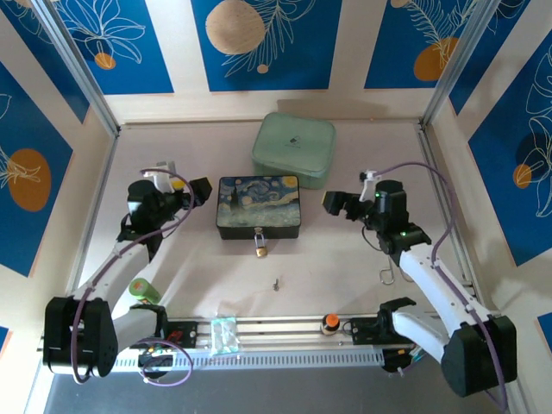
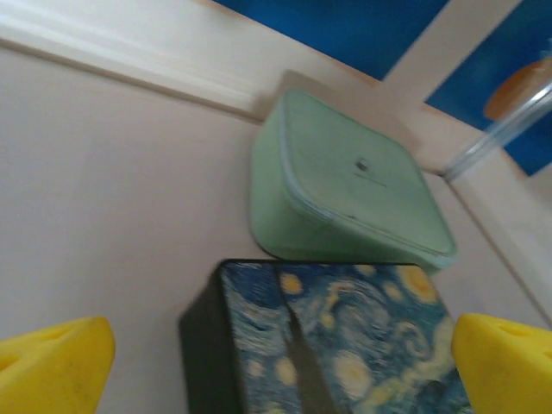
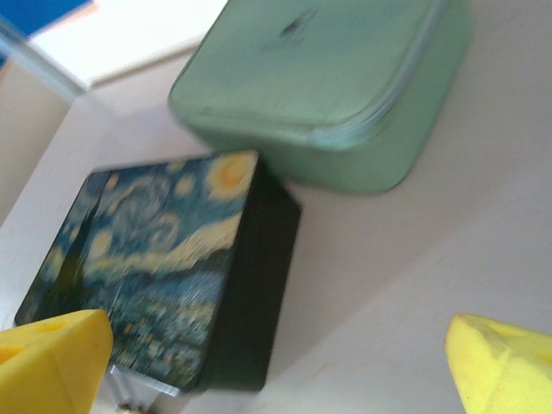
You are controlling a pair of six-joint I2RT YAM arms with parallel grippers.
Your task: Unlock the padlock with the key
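Left gripper (image 1: 199, 191) hovers wide open and empty beside the painted box (image 1: 258, 205), whose front clasp carries the padlock (image 1: 260, 248), apparently locked. The key (image 1: 276, 283) lies untouched on the table (image 1: 181, 267) just in front, and the right gripper (image 1: 333, 203) waits open-jawed opposite. By the look of it, picking up, inserting and turning the key all remain.
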